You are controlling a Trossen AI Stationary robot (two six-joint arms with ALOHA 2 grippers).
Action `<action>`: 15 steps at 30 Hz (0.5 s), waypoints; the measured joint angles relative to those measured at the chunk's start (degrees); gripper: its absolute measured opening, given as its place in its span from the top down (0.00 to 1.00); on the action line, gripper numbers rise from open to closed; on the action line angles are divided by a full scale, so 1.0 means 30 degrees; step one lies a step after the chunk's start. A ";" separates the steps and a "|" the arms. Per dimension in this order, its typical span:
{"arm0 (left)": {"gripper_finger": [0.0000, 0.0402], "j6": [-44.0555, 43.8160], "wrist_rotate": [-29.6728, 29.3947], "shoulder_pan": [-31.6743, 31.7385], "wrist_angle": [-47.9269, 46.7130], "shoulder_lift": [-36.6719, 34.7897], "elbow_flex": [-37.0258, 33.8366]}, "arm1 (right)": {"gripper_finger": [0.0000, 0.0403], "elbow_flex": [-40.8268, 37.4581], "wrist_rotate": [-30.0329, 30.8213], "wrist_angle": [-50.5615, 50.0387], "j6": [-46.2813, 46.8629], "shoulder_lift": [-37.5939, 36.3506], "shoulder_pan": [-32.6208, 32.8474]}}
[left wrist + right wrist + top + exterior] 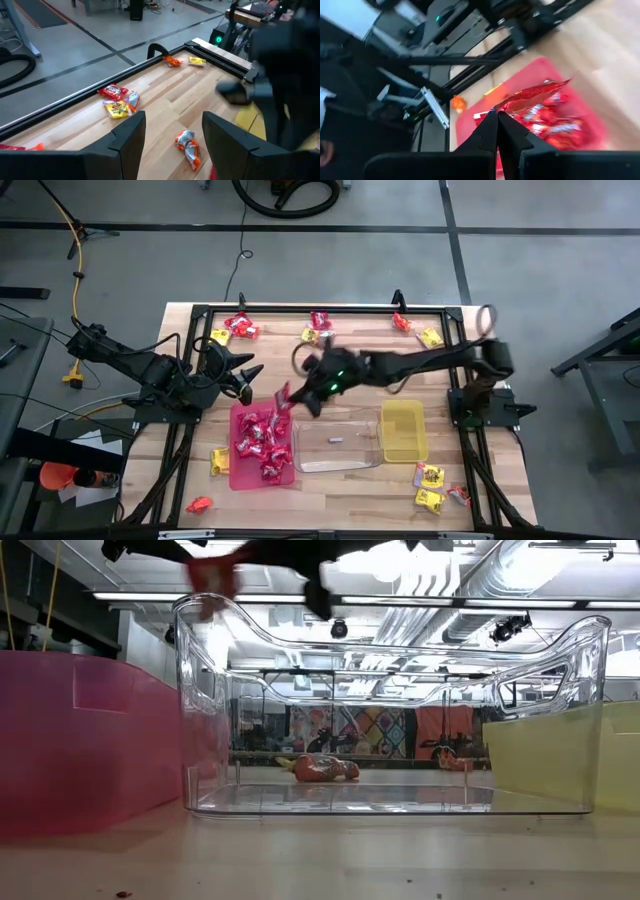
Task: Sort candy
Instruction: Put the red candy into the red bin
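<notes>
My right gripper (pixel 292 398) reaches from the table's right to just above the far end of the red tray (pixel 238 476). It is shut on a shiny red candy packet (pixel 536 94), which also shows in the high view (pixel 282 394). Several red candy packets (pixel 262 442) lie in the red tray. My left gripper (pixel 250 376) is open and empty at the table's left, beside the red tray's far left corner. Its fingers frame an orange and silver packet (pixel 188 148) that lies on the table beyond them. My right gripper pinches the red packet by one end (pixel 504 107) between its two shut fingertips. The fingers slant down from the table's right. The packet sticks out beyond the fingertips, lifted clear above the red tray.
A clear tray (pixel 300 462) and a yellow tray (pixel 403 452) stand to the right of the red one. Loose packets lie along the far edge (pixel 240 328) (pixel 320 325) (pixel 430 337), at the near right (pixel 430 488) and at the near left (pixel 220 461) (pixel 200 504).
</notes>
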 joint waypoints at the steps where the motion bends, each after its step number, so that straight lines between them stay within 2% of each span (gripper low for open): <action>1: 0.54 0.0000 0.0000 0.0000 -0.0028 0.0000 0.0000 | 1.00 0.0288 -0.0215 0.0472 -0.0046 0.0653 0.0160; 4: 0.54 0.0000 -0.0029 0.0000 -0.0022 0.0000 0.0000 | 1.00 0.1375 -0.0942 0.2071 -0.0046 0.2468 0.0584; 7: 0.54 0.0000 -0.0036 0.0000 -0.0008 0.0000 0.0000 | 1.00 0.2658 -0.1281 0.2233 -0.0237 0.4129 0.0883; 12: 0.54 -0.0049 -0.0029 0.0000 0.0002 0.0000 0.0000 | 0.99 0.4356 -0.1579 0.1487 -0.0027 0.5794 0.0994; 15: 0.54 -0.0179 -0.0026 0.0000 0.0001 -0.0003 0.0000 | 0.94 0.5120 -0.1607 -0.0008 -0.0367 0.5941 0.0988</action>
